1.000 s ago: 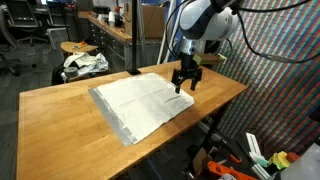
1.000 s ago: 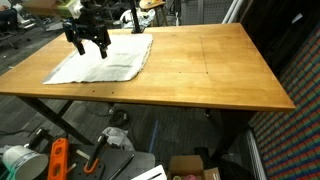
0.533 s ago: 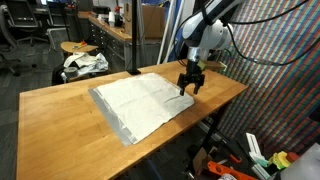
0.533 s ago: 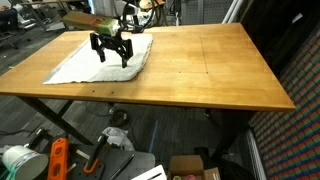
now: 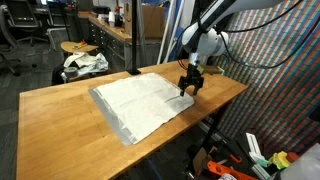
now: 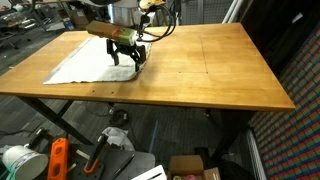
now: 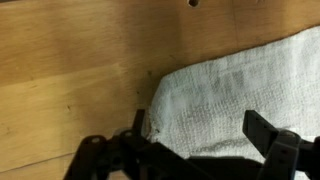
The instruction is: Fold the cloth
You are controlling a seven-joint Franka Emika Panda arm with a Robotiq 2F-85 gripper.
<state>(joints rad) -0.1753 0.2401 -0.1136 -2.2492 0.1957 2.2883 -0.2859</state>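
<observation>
A white cloth lies spread flat on the wooden table; it shows in both exterior views, also. My gripper hangs over the cloth's corner near the table edge, also seen in an exterior view. In the wrist view the open fingers straddle the cloth's rounded corner, with nothing held between them. The fingertips sit low, close to the cloth.
A stool with crumpled white material stands behind the table. Orange tools and clutter lie on a dark raised surface beside the table. A box sits beside the table. Bare table wood extends beside the cloth.
My gripper has moved across the cloth to its corner and dropped lower toward it. The cloth has not moved.
</observation>
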